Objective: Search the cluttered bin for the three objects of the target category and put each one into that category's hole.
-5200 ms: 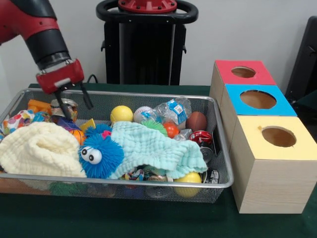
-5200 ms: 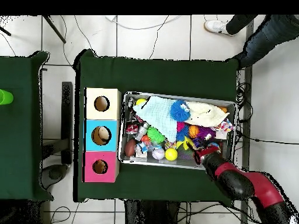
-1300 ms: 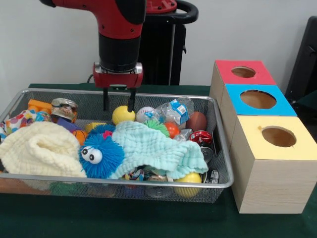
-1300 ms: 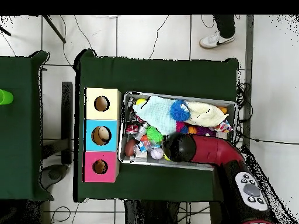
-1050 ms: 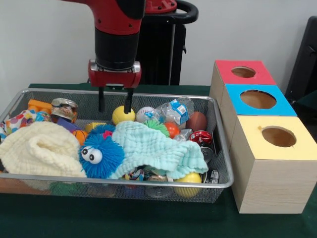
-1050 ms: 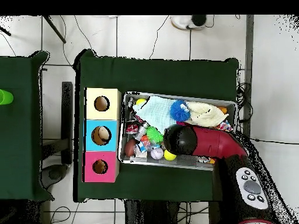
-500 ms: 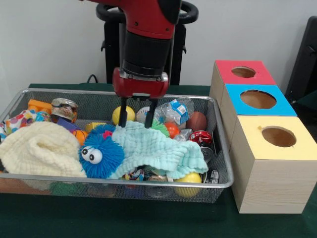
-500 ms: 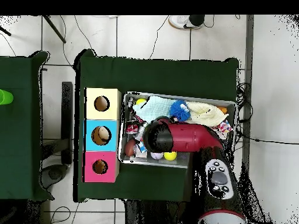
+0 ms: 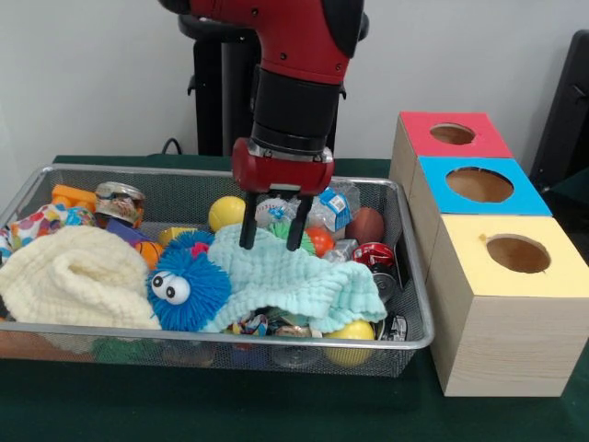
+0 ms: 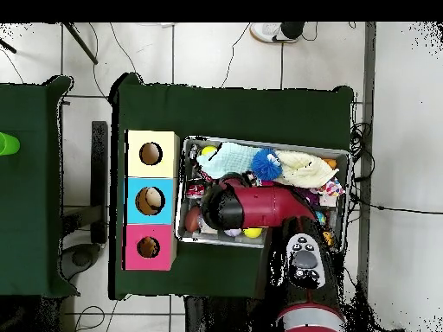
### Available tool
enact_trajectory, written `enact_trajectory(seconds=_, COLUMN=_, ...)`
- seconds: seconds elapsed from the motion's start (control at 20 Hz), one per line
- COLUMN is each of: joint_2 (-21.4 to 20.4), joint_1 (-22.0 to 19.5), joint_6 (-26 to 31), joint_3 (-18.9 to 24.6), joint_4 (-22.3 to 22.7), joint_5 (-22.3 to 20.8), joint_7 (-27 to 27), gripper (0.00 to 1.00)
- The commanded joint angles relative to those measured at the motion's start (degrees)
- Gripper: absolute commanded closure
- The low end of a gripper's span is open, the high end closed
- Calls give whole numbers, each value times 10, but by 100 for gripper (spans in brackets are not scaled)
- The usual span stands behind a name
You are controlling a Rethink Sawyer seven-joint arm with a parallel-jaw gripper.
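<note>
**Gripper poised over the mint cloth in the cluttered bin**

Nearest the front-view camera stood the yellow-topped box [image 9: 512, 304], its round hole facing up, with the wire mesh bin [image 9: 212, 343] just beside it on the green tablecloth [image 9: 230, 405]. Against the bin's near wall a yellow ball [image 9: 350, 333] lay half buried under a mint-green cloth [image 9: 294, 281]. To the left of that cloth sat a fuzzy blue toy with googly eyes [image 9: 184, 285], and further left a cream knitted cloth [image 9: 74, 276] filled that end of the bin.

Above the middle of the mint cloth hung the gripper [image 9: 271, 232], its two dark fingers spread apart with nothing between them, the tips at or just above the fabric's far edge. In the overhead view the red arm [image 10: 268, 207] lay across the bin and hid the tool.

Behind the gripper, along the far wall, lay a second yellow ball [image 9: 225, 213], a white baseball [image 9: 267, 210], a crumpled plastic bottle with a blue label [image 9: 324, 204], an orange ball [image 9: 318, 241] and a brown football [image 9: 365, 225]. A dented can [image 9: 120, 201] stood at the far left.

Beyond the yellow box came the blue-topped box [image 9: 479, 189], and farthest the red-topped box [image 9: 451, 136].
</note>
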Motion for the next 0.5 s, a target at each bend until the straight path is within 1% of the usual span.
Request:
enact_trajectory(seconds=0.05, joint_2=43, joint_1=-58, joint_6=-54, joint_3=27, joint_4=36, joint_5=16, joint_7=110, gripper=0)
enact_trajectory(seconds=0.25, joint_2=70, joint_1=-59, joint_6=-76, joint_3=20, joint_4=28, joint_5=6, joint_7=107, gripper=0)
enact_trajectory(seconds=0.5, joint_2=111, joint_1=-56, joint_6=-131, joint_3=9, joint_4=16, joint_5=-4, joint_7=112, gripper=0)
